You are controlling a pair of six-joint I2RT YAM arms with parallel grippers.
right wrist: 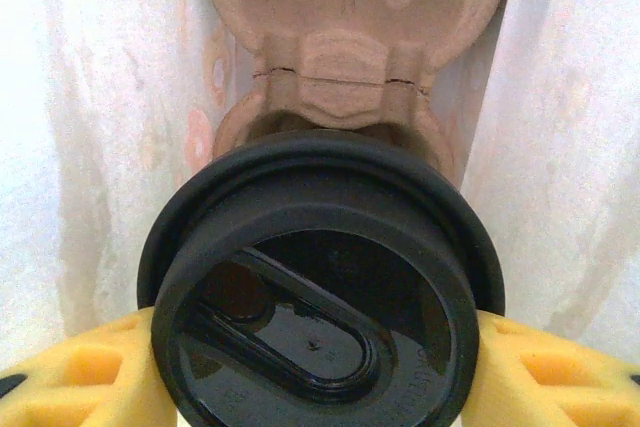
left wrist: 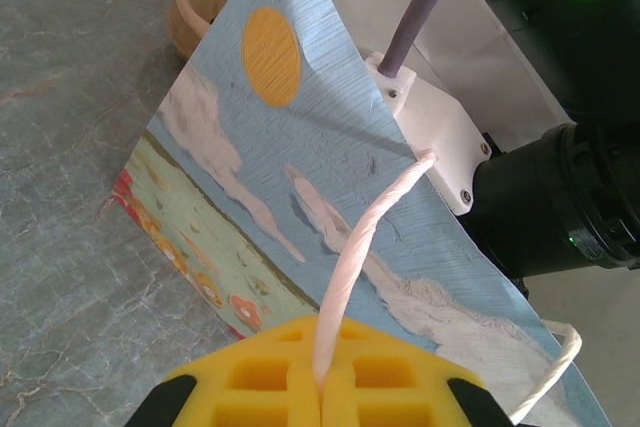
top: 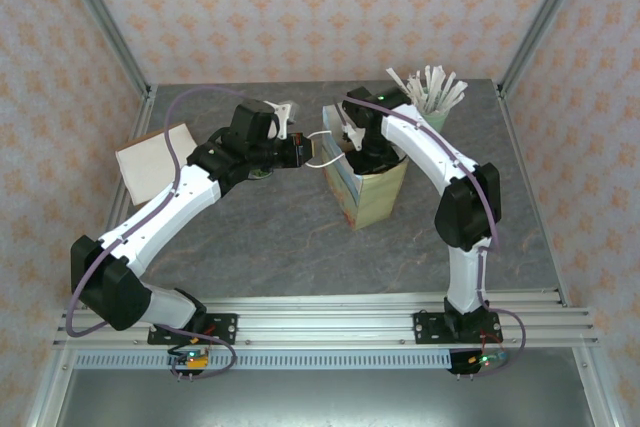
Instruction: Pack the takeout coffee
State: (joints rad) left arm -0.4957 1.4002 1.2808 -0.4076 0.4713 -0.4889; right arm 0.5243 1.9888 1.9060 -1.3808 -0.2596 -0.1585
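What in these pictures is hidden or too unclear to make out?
- Takeout coffee below its lid, and whether it sits in the cardboard carrier: right wrist view, the lid covers both.
- Inside of the bag: top view, the right arm blocks it.
- Part of the bag's handle: left wrist view, cut off by the bottom edge.

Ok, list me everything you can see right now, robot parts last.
paper bag: one, sky-blue print with green side, upright mid-table
bag handle: one, white twisted paper, pinched by the left fingers
takeout coffee: one, black lid, inside the bag
pulp tray: one, brown, inside the bag beyond the coffee
pulp piece: one, brown, on the table past the bag
cup of sticks: one, mint-green, white sticks, far right
flat card: one, cream, table's left
left fingers: yellow, shut on the handle
right fingers: yellow, gripping the coffee
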